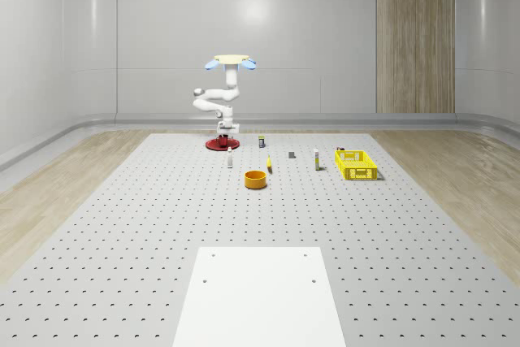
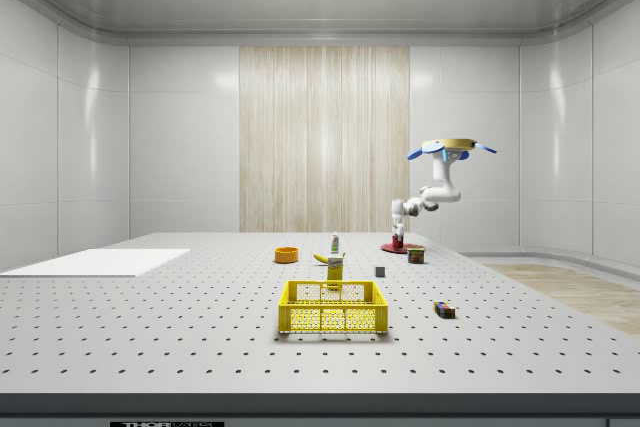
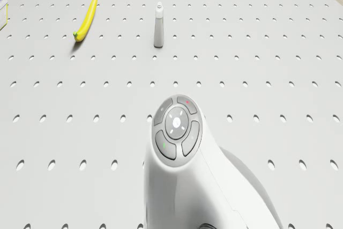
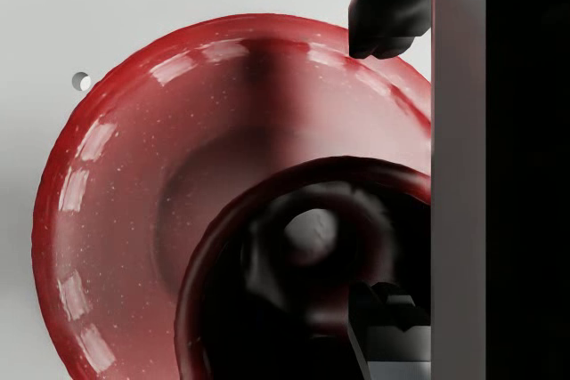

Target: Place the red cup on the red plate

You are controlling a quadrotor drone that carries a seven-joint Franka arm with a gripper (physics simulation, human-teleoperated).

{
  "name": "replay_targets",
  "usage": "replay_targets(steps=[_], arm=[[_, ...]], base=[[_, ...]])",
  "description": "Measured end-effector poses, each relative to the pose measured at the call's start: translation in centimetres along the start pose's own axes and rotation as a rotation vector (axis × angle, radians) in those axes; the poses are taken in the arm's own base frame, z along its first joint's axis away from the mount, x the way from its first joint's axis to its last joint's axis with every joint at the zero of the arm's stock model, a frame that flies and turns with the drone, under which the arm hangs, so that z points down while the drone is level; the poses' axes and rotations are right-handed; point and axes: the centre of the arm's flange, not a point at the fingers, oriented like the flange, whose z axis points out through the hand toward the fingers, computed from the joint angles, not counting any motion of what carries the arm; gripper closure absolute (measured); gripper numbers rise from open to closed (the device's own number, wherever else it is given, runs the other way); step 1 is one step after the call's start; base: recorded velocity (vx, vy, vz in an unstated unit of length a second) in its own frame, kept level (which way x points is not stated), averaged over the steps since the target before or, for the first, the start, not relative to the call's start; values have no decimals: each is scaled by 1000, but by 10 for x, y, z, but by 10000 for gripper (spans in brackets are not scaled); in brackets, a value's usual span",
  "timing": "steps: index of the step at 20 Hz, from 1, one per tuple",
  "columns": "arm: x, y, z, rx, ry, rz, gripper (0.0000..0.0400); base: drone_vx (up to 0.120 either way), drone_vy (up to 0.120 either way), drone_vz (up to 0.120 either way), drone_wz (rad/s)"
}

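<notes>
The red plate (image 4: 107, 211) lies on the perforated table at its far end (image 1: 218, 145), also red plate (image 2: 396, 247) in the side view. The red cup (image 4: 267, 189) stands on the plate, off its centre, and I look down into its dark opening. My gripper (image 4: 385, 169) hangs right over the cup and is open: one finger (image 4: 383, 15) is outside the rim with a gap, the other finger (image 4: 387, 327) is over the opening. The drone (image 1: 231, 62) hovers above the plate, with the arm folded down and the gripper (image 1: 227, 131) just over it.
A banana (image 3: 86, 20), a small white bottle (image 3: 158, 25) and a yellow-orange bowl (image 1: 256, 179) lie nearer the table's middle. A yellow crate (image 1: 356, 164) stands on the whole-scene view's right. A small dark can (image 2: 416, 254) is close to the plate. A white sheet (image 1: 260, 298) covers the near edge.
</notes>
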Motion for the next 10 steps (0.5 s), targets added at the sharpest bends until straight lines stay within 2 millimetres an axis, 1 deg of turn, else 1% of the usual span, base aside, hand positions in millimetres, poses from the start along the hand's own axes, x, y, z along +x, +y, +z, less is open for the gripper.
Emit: replay_targets(steps=[5, 10], arm=[[0, 0, -15, 0, 0, 0, 6], [0, 0, -21, 0, 0, 0, 2]], base=[[0, 0, 0, 0], [0, 0, 0, 0]])
